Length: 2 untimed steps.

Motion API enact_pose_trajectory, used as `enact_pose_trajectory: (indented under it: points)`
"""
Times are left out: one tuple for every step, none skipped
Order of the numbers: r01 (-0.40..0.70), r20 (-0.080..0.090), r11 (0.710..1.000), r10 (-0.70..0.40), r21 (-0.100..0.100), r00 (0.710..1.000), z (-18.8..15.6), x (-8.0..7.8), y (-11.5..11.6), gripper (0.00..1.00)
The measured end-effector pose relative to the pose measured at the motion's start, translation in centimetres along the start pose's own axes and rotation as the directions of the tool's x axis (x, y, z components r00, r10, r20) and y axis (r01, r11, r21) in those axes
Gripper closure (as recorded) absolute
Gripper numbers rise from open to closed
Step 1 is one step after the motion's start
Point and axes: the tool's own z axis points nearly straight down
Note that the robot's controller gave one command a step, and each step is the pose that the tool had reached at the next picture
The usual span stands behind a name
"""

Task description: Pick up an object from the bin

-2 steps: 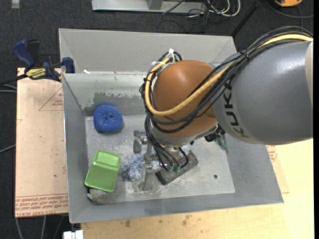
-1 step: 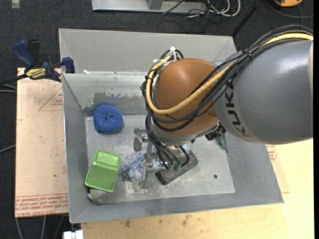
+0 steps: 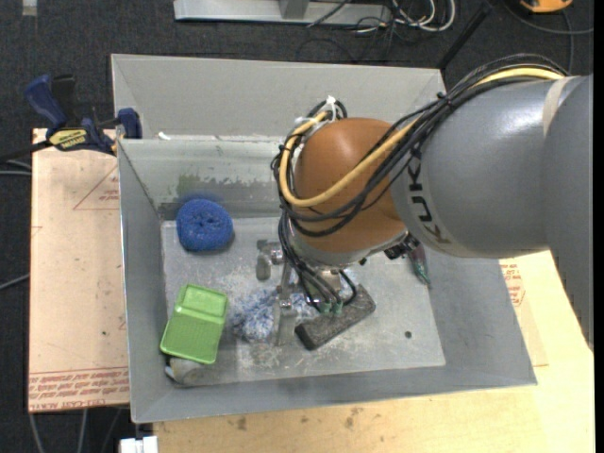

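Observation:
My gripper (image 3: pixel 281 319) reaches down from under the orange dome at the middle of the bin. Its tip is at the right edge of a crumpled blue-and-white cloth-like lump (image 3: pixel 253 319) on the bin floor. Just right of the gripper a dark grey-brown oblong block (image 3: pixel 336 320) lies slanted. A light green box (image 3: pixel 195 324) lies further left, by the left wall. Much of the gripper is hidden by the dome and cables.
A round blue scrubber-like ball (image 3: pixel 205 225) sits at the back left. A small grey thing (image 3: pixel 185 373) pokes out under the green box. A small green piece (image 3: pixel 418 270) shows right of the dome. The arm covers the back part of the bin's right half.

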Motion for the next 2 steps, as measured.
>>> enact_pose_trajectory:
  points:
    - [0.076,-0.009,0.997,-0.076,0.002,0.997,4.0,-0.5,-3.3,0.00]
    - [-0.035,-0.009,0.999,0.035,0.002,0.999,7.1,0.5,-2.3,1.00]
